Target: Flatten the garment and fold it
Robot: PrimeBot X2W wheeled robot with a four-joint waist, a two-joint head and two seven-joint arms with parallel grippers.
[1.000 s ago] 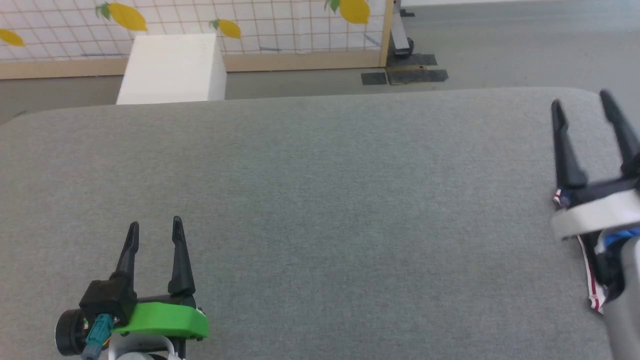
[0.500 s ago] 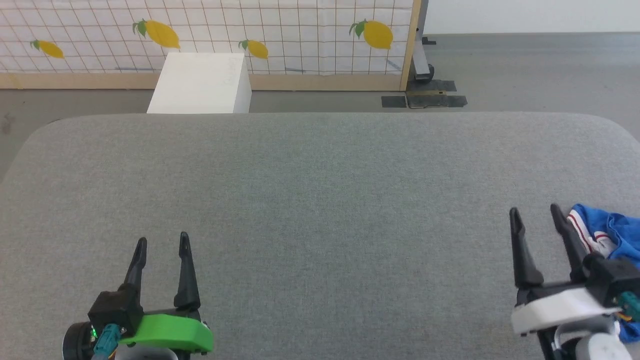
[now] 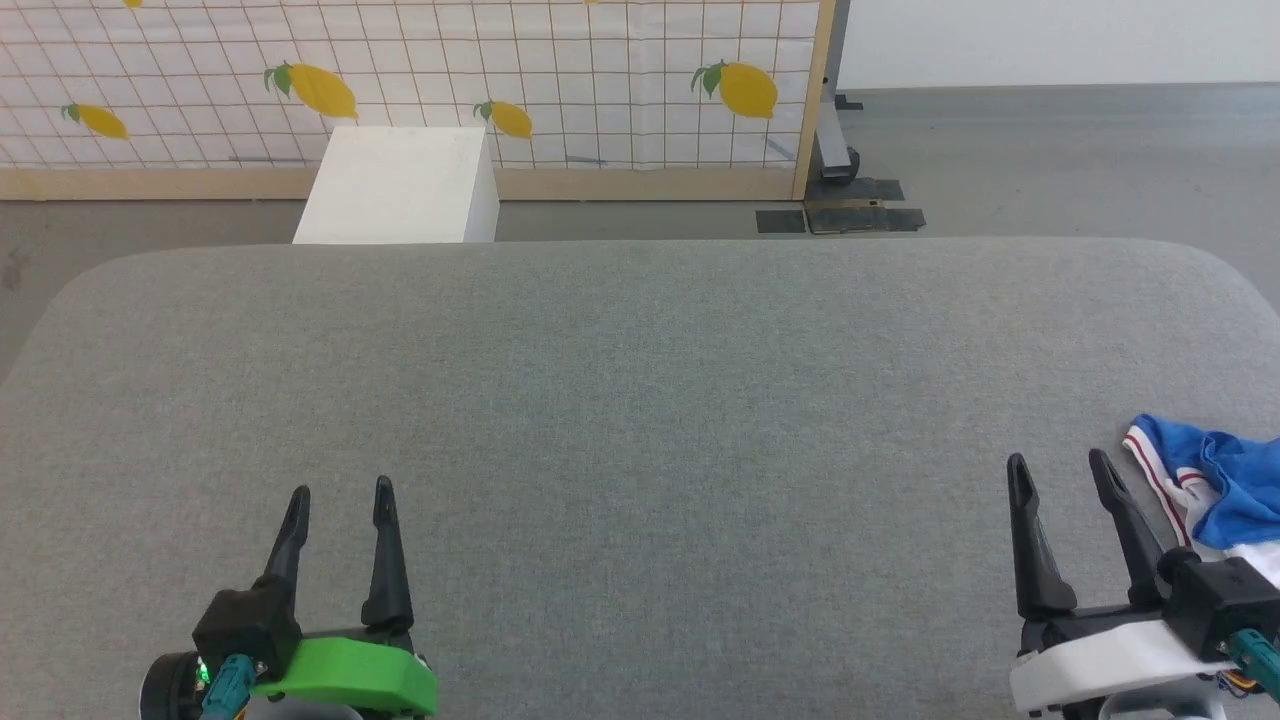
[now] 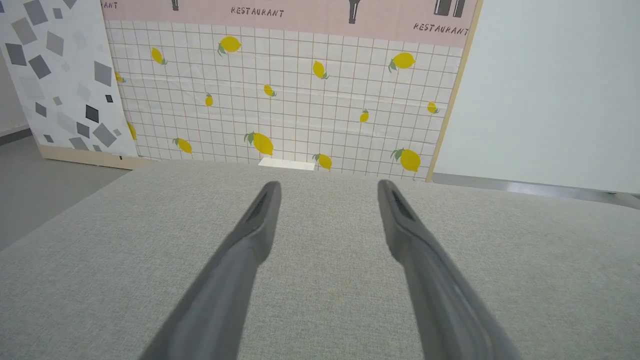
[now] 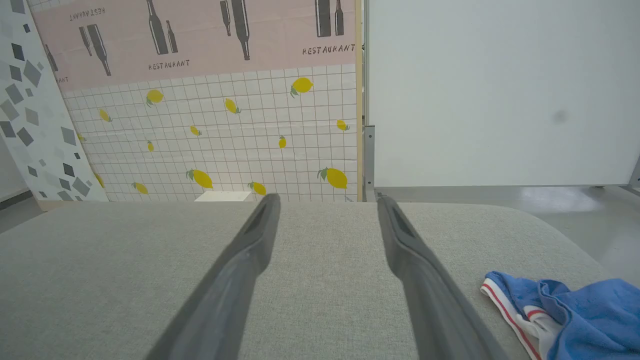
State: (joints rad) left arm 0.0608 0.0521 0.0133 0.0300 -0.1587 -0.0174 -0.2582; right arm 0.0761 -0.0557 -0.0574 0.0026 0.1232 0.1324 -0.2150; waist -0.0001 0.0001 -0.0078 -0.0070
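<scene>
The garment [image 3: 1215,480], blue with white and red stripe trim, lies bunched at the right edge of the grey table [image 3: 640,400], partly cut off by the picture's edge. The right wrist view has it [image 5: 565,310] at the lower right. My right gripper [image 3: 1058,470] stands open just left of it, apart from the cloth, with nothing between its fingers [image 5: 250,250]. My left gripper [image 3: 340,492] is open over the near left of the table, far from the garment; its fingers [image 4: 260,225] hold nothing.
A white box [image 3: 400,185] stands on the floor behind the table's far edge. Behind it is a lemon-patterned grid panel [image 3: 560,80] with a wooden frame. Black tape patches [image 3: 840,215] mark the floor at the back right.
The head camera has swung, so the whole picture shifted. My right gripper has come down from high at the right to low beside the garment, which now lies in plain sight.
</scene>
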